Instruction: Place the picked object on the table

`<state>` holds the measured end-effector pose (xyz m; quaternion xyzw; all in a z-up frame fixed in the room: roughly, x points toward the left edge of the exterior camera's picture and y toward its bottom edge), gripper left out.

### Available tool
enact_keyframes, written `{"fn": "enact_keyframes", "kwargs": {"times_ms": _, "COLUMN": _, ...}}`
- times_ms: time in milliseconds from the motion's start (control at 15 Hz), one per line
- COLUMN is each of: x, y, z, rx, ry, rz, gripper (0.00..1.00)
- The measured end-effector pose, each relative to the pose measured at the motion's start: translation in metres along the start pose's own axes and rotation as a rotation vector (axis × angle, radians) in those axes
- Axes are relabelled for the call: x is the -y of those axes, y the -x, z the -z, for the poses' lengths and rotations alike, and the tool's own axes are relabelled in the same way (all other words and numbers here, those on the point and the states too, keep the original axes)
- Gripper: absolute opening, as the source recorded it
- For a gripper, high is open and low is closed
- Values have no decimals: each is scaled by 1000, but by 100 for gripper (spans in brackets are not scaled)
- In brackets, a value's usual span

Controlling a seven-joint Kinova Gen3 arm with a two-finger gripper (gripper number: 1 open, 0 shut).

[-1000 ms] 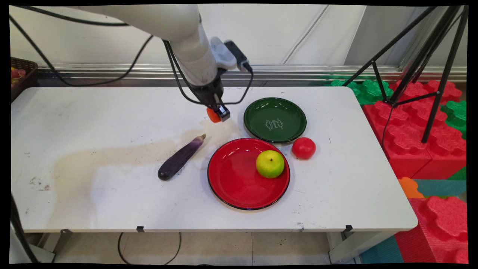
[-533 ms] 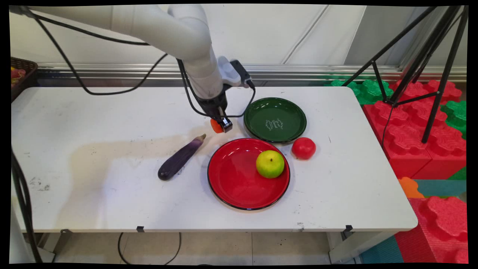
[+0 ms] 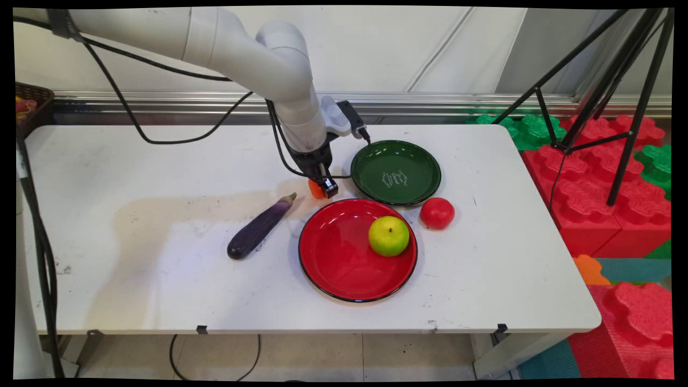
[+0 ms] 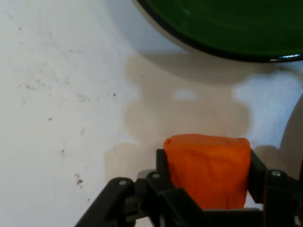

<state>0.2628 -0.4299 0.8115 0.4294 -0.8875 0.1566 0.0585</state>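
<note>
My gripper point(image 3: 321, 189) is shut on a small orange object point(image 3: 315, 188), held just above the white table point(image 3: 161, 172) between the green plate point(image 3: 396, 172) and the red plate point(image 3: 344, 258). In the hand view the orange object point(image 4: 208, 168) sits clamped between the black fingers point(image 4: 258, 172), with its shadow on the table below and the green plate's rim point(image 4: 222, 33) along the top. A purple eggplant point(image 3: 260, 227) lies to the left of the gripper.
A yellow-green apple point(image 3: 388, 236) rests on the red plate's right side. A red tomato point(image 3: 437, 213) sits on the table right of it. A dark basket point(image 3: 29, 110) stands at the far left; red and green foam blocks point(image 3: 607, 177) and a tripod point(image 3: 618, 97) stand to the right.
The arm has come down and slightly right with the orange object, from above the table to just over it beside the red plate's far rim.
</note>
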Motion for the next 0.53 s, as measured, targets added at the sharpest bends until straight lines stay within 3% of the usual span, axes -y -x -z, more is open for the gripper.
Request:
{"fn": "enact_keyframes", "kwargs": {"times_ms": 200, "x": 1, "y": -1, "z": -7, "rx": 0, "ry": 3, "rz": -10, "gripper": 0}}
{"fn": "enact_keyframes", "kwargs": {"times_ms": 267, "x": 1, "y": -2, "z": -9, "rx": -1, "ry": 4, "rz": -14, "gripper": 100}}
{"fn": "enact_keyframes", "kwargs": {"times_ms": 533, "x": 3, "y": -4, "z": -11, "rx": -10, "ry": 6, "rz": -33, "gripper": 100}}
